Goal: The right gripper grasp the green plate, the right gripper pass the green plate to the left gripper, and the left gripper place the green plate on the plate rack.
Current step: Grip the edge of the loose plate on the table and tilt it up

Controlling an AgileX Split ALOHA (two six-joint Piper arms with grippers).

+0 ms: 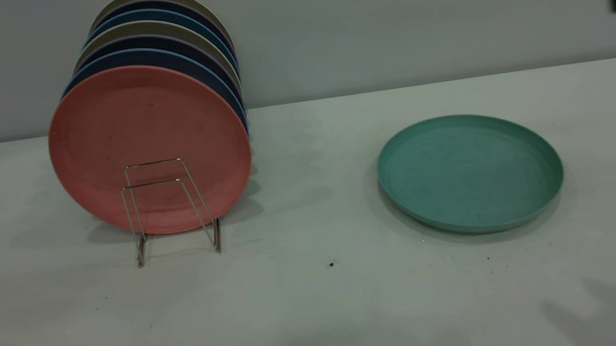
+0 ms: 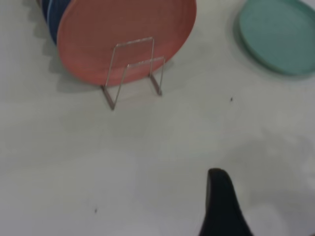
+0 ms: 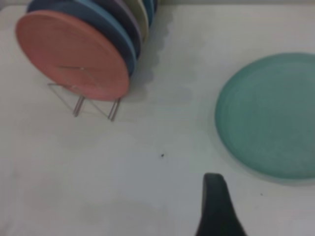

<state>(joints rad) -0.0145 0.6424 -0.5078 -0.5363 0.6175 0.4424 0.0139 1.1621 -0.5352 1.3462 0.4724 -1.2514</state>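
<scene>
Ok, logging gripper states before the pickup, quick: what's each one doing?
Left gripper: only one finger shows, cannot be told; holding nothing visible.
Right gripper: same, cannot be told; green plate lies untouched.

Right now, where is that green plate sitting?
In the exterior view the green plate lies flat on the white table, right of centre, apart from the plate rack with its upright plates on the left.

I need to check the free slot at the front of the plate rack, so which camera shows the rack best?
The exterior view: the plate rack faces the camera, with both empty front loops sharp before the salmon-pink plate. The left wrist view shows the same loops from above, softer. The right wrist view shows them only faintly, at an angle.
</scene>
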